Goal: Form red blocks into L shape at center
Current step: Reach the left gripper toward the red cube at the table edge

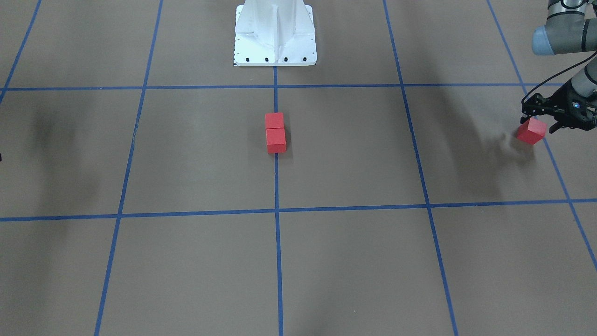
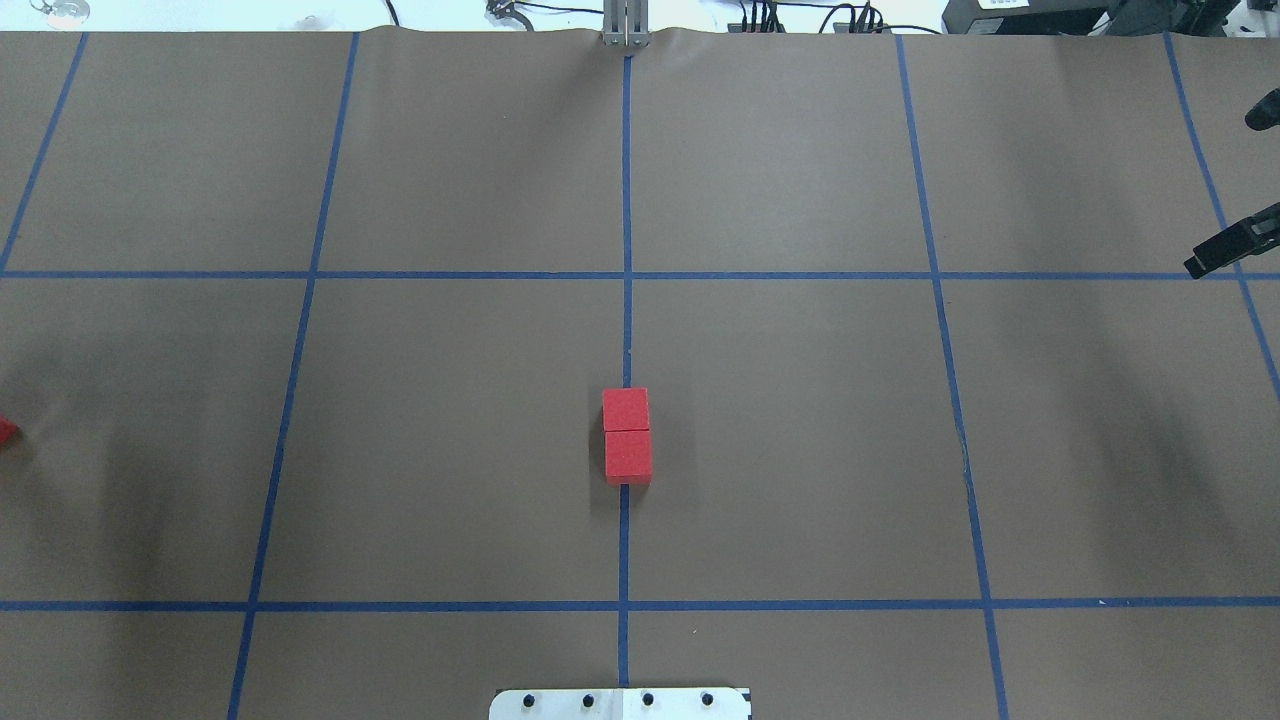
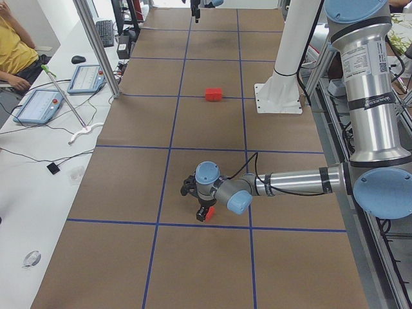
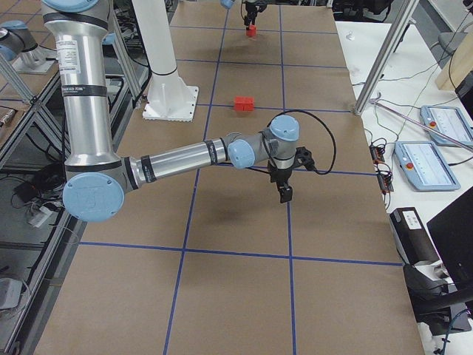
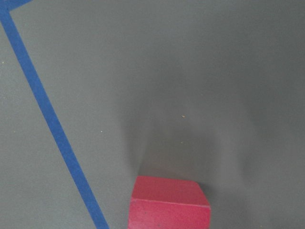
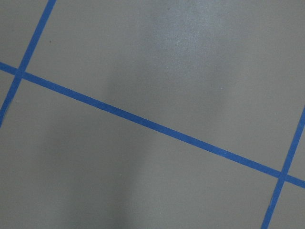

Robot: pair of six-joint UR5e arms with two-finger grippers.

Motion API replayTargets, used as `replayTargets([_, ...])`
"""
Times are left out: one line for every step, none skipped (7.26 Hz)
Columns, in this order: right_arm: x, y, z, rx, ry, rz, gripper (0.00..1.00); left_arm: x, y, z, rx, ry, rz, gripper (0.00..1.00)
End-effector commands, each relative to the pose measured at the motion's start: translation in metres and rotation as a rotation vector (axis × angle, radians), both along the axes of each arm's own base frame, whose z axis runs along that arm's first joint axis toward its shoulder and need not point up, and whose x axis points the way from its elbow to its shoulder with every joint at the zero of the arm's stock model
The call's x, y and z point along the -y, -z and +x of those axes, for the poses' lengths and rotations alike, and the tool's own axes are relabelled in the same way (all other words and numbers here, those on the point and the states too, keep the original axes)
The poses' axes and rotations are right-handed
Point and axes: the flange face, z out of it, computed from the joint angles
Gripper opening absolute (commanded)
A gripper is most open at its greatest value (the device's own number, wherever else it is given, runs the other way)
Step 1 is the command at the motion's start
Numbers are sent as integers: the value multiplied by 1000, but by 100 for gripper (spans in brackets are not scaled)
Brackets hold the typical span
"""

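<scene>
Two red blocks (image 1: 274,120) (image 1: 276,141) lie touching in a straight line on the blue centre line of the brown gridded centre (image 1: 345,154); from above they are the red blocks (image 2: 626,409) (image 2: 628,457). A third red block (image 1: 531,132) lies at an angle on the table at my far left, with my left gripper (image 1: 537,123) open over it. That block (image 5: 169,204) fills the bottom of the left wrist view. Only a sliver of the block (image 2: 4,430) shows overhead. Black parts of my right gripper (image 2: 1230,250) show at the overhead view's right edge; whether it is open or shut is unclear.
The white post stands behind the centre pair. Blue tape lines (image 6: 143,121) cross the brown surface. Beyond the table's far edge a person (image 3: 13,48) sits at a white bench with control tablets (image 3: 38,104) and cables.
</scene>
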Motion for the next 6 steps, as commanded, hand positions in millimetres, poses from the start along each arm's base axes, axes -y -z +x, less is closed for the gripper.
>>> replayTargets([0,0,0,0,0,-1,100,3,2,2,-3,-2,6,35])
replayTargets([0,0,0,0,0,-1,100,3,3,2,-3,-2,7,31])
replayTargets([0,0,0,0,0,-1,100,5,4,3,-5,-2,10,30])
replayTargets([0,0,0,0,0,1,100,7,10,4,-12,-2,20,25])
replayTargets([0,0,0,0,0,1,100,17,28,11,-41,-10,38,16])
replayTargets([0,0,0,0,0,1,100,34,53,21,-99,-29,60,12])
